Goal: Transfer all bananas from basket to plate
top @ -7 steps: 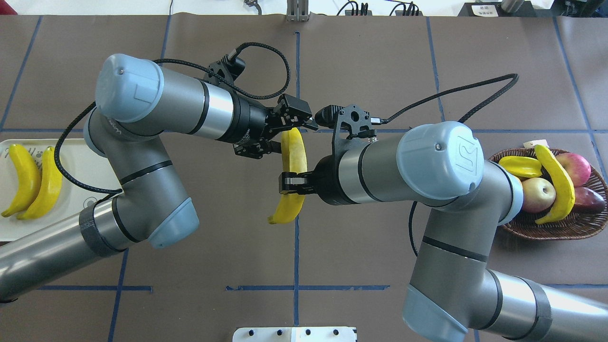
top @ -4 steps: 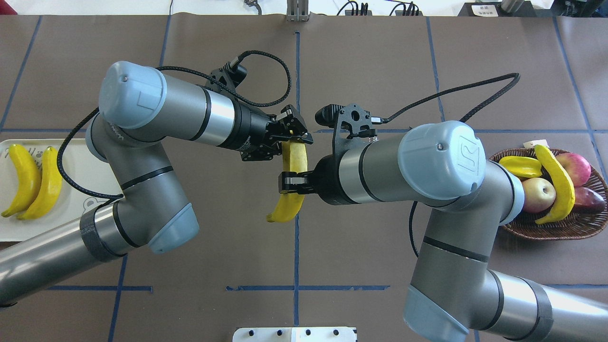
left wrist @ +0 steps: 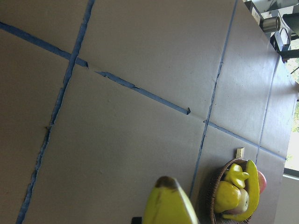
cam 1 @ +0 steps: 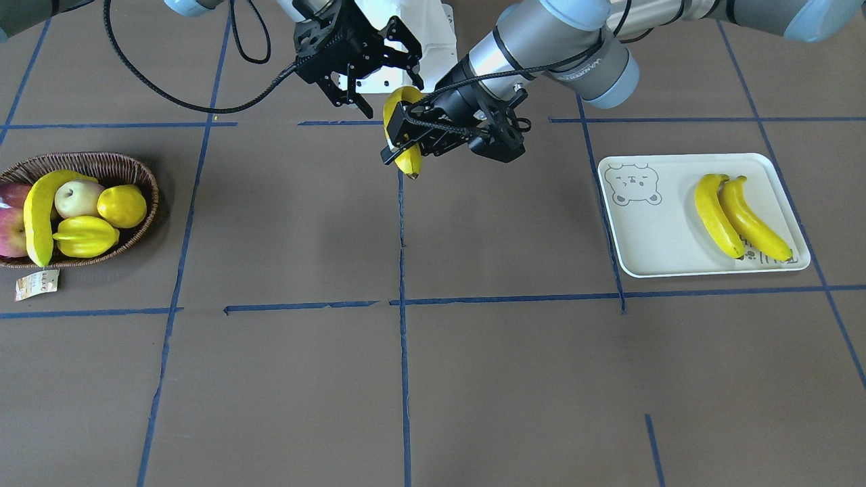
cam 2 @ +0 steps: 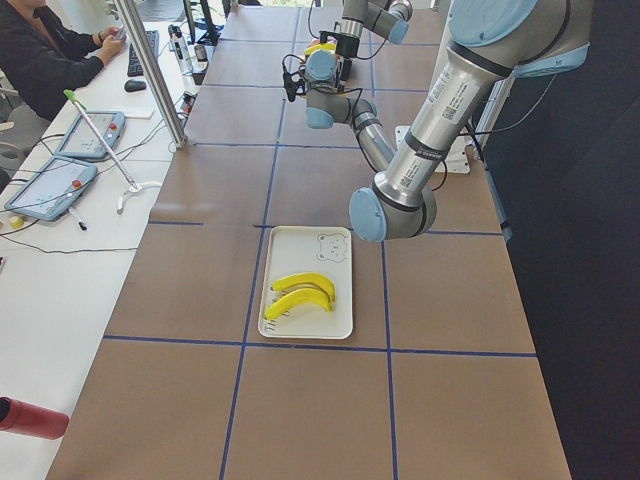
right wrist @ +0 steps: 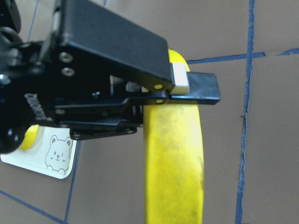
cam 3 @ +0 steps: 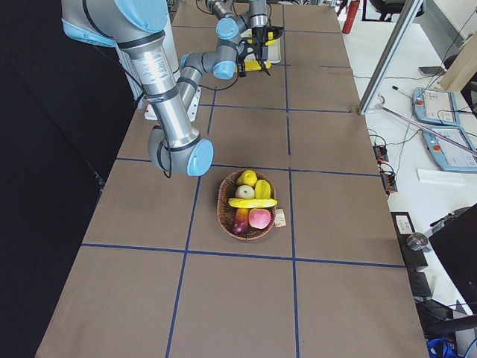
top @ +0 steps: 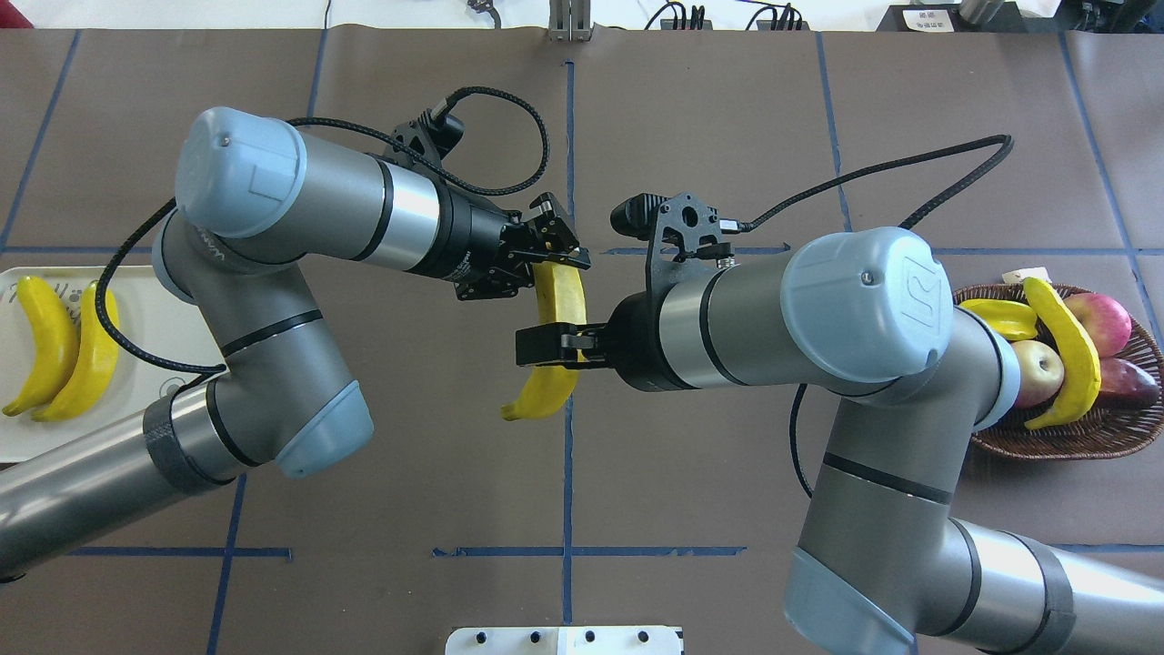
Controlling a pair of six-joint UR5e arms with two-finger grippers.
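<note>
Left tool clamped on smooth curved yellow banana, right tool spread wide around it

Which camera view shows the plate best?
The exterior front-facing view: the plate shows whole, unobstructed. The overhead view crops it and the left arm covers part; exterior left shows it whole but small; the right wrist view shows one corner.

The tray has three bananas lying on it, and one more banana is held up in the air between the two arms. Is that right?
Not quite. The tray has two bananas lying on it, not three; the front-facing view shows them side by side. The rest stands: a third banana is held up in the air over the middle of the table.
</note>
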